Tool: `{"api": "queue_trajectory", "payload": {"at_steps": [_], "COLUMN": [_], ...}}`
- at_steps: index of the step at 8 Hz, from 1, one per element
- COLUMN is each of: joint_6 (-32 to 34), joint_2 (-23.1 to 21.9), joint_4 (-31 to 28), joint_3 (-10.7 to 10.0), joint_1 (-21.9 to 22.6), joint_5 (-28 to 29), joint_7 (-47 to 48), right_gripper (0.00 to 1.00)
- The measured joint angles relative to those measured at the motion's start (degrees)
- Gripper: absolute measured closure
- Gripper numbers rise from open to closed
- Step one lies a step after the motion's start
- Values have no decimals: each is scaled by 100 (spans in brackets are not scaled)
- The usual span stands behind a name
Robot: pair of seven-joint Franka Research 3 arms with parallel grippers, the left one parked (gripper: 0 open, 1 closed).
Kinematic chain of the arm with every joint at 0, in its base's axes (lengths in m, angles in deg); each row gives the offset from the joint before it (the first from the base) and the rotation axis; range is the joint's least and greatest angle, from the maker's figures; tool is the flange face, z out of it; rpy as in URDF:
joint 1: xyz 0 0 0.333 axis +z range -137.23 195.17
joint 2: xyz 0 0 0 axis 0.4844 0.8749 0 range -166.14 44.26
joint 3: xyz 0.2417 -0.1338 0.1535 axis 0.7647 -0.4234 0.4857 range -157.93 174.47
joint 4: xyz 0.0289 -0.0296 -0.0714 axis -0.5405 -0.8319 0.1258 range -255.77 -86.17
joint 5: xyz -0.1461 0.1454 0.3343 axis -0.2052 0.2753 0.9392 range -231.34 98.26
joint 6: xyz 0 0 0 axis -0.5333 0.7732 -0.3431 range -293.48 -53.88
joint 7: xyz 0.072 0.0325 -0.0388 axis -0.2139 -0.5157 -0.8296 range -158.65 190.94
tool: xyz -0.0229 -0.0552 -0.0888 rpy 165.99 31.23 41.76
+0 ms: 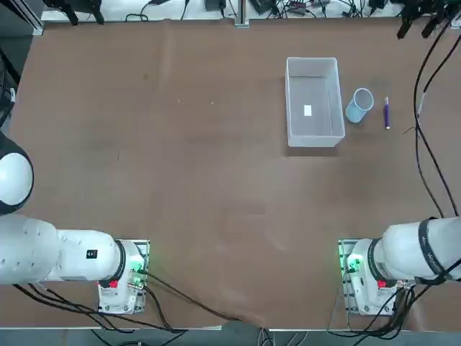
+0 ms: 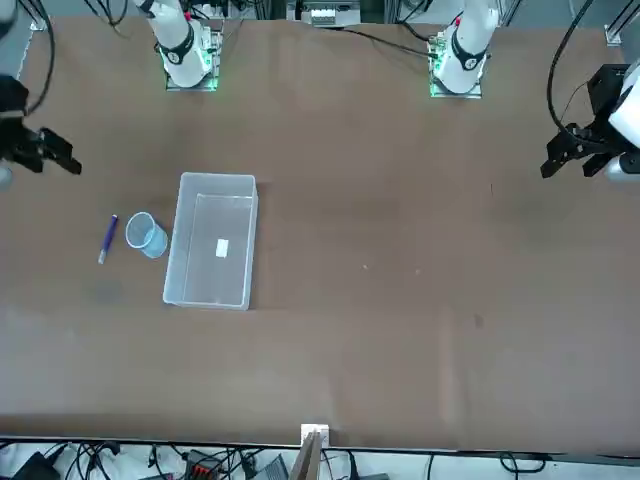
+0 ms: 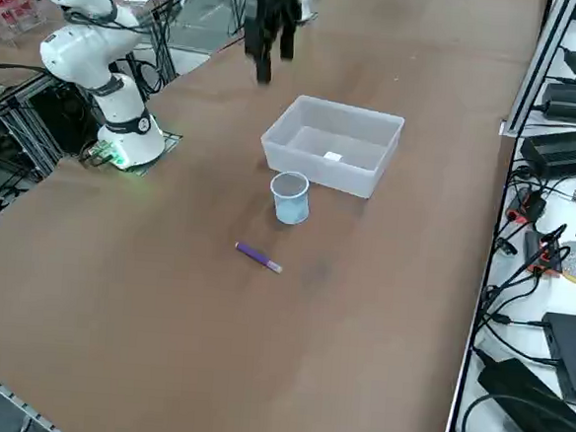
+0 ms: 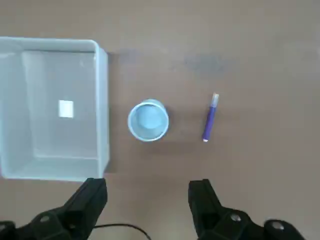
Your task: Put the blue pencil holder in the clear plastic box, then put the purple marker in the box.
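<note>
The blue pencil holder (image 1: 359,105) (image 3: 289,198) stands upright on the brown table, just to the right of the clear plastic box (image 1: 312,137) (image 3: 335,109). The box holds only a white label on its bottom. The purple marker (image 1: 387,113) (image 3: 256,256) lies flat on the cup's other side, a short gap away. In the wrist view my right gripper (image 4: 147,184) hangs open and empty high above the table, with the cup (image 4: 148,121) seen below between its fingers, the marker (image 4: 210,120) to one side and the box (image 4: 102,100) to the other.
Black cables (image 1: 425,108) hang over the table's right edge near the marker. My right arm's base (image 1: 367,277) sits at the near edge. The brown tabletop (image 1: 180,158) stretches bare to the left of the box.
</note>
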State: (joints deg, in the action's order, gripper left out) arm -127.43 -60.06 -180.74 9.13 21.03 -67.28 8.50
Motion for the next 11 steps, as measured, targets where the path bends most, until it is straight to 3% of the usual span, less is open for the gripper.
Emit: {"api": "queue_trajectory", "payload": {"at_steps": [5,8,11], "joint_6": [-2822,-3752,-4050], "joint_2": [349,1008,1508], "joint_4": [-2124,-2319,-2308], "joint_3": [-19,-18,-17], "joint_1": [-152,-157,-157], "joint_5": [1,1,1], "joint_7": [-170,-170,-171], "right_gripper": [1,2,10]}}
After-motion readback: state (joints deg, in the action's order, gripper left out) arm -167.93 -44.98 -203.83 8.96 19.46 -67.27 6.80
